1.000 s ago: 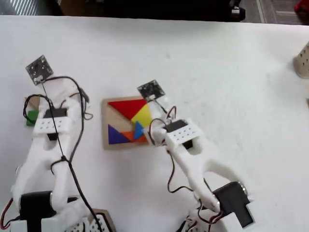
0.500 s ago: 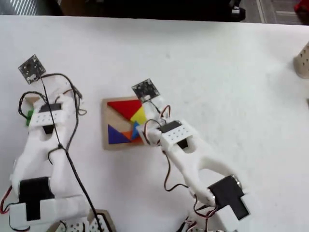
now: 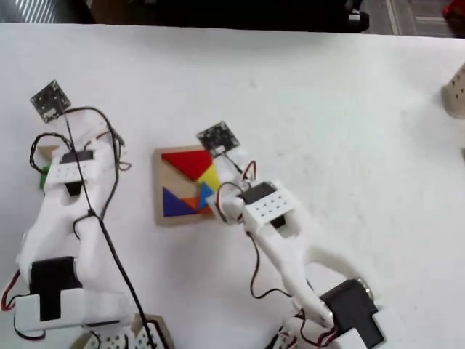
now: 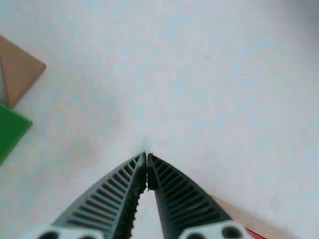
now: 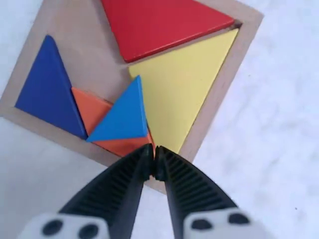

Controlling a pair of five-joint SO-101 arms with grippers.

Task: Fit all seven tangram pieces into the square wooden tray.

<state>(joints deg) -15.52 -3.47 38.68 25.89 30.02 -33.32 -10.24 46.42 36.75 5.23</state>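
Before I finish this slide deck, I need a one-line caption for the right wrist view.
Shut right hand at the rim of the wooden tray, beside the light blue triangle.

white table (image 3: pixel 349 109), matt and evenly lit. beyond its far edge, a dark strip (image 3: pixel 218 13), detail unclear. pale slatted patch (image 3: pixel 29 10) at one far corner, possibly a blind. tan perforated object (image 3: pixel 455 91) stands at the side edge.

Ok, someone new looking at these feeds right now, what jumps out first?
The part-filled wooden tray at mid-table: a red triangle, a yellow triangle and a dark blue triangle lie flat, but a light blue triangle seems to overlap an orange piece. The right pincer, shut, sits at the tray's edge beside it. A green piece lies outside the tray by the left arm.
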